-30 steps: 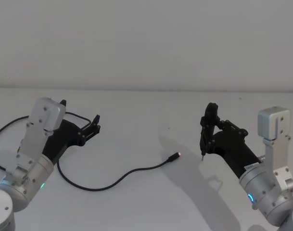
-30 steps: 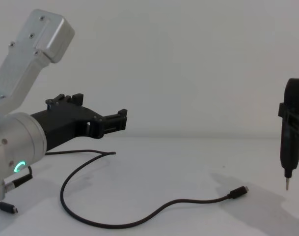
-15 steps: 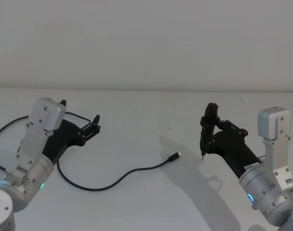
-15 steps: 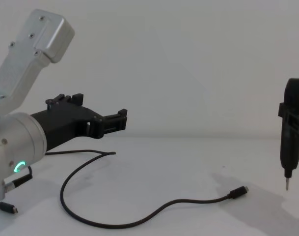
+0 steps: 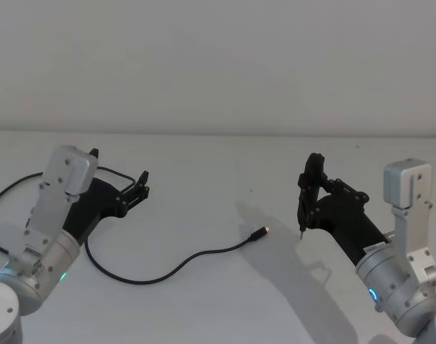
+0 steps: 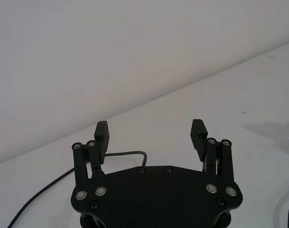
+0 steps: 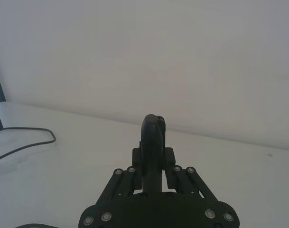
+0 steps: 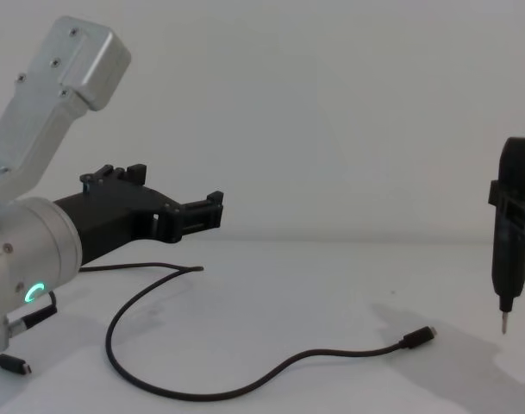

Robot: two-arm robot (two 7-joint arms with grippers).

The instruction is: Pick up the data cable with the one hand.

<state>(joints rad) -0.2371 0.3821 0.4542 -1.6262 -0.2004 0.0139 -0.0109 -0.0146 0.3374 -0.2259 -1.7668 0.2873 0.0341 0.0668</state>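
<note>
Data cable lay loose on the table, its curve sweeping nearer and leftward from its plug, nothing touching it. Right end effector was clenched on a screwdriver just right of the plug, tip off the table, likely parked. Left end effector hung released, fingers spread, well left of the plug and farther back. Step looked like pre-approach with no grasp yet, so the next move probably called for the left end effector to tip down, straddle the thin cord left of the plug and close low at the table.
</note>
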